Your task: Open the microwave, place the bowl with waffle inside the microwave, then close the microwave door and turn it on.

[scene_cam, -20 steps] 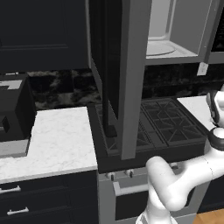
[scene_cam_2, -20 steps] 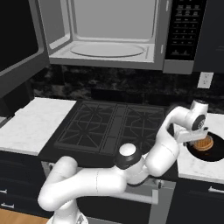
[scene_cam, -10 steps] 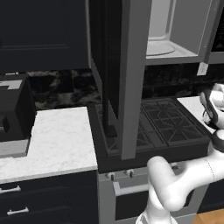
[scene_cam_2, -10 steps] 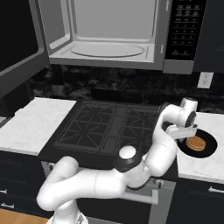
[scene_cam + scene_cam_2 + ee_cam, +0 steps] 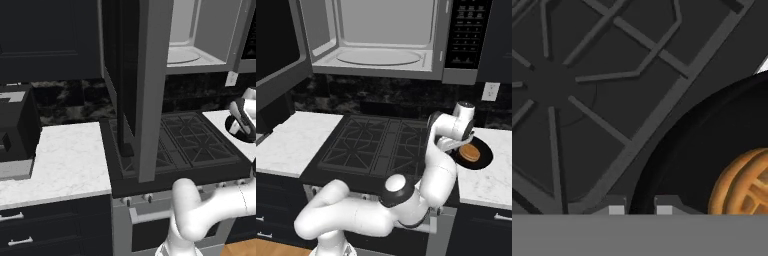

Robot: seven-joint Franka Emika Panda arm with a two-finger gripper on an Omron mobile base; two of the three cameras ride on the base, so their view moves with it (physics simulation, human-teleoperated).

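The microwave hangs above the stove with its light grey cavity and pale turntable showing. The microwave door stands swung wide to the left, edge-on in the left base view. The small black bowl carries a round brown waffle and is held just above the left end of the right counter, by the stove edge. My gripper reaches down at the bowl's left rim. In the hand view the fingertips stand close together astride the rim of the bowl, with my gripper shut on it and the waffle just beyond.
A black gas stove with grates lies below the microwave. White marble counters flank it. A black boxy appliance stands on the left counter. The open door juts out over the stove's left half. A wall outlet is behind the bowl.
The fingers have narrowed onto the bowl's rim. The bowl with the waffle has shifted left toward the stove edge together with the hand. The microwave and the base views stay as they were.
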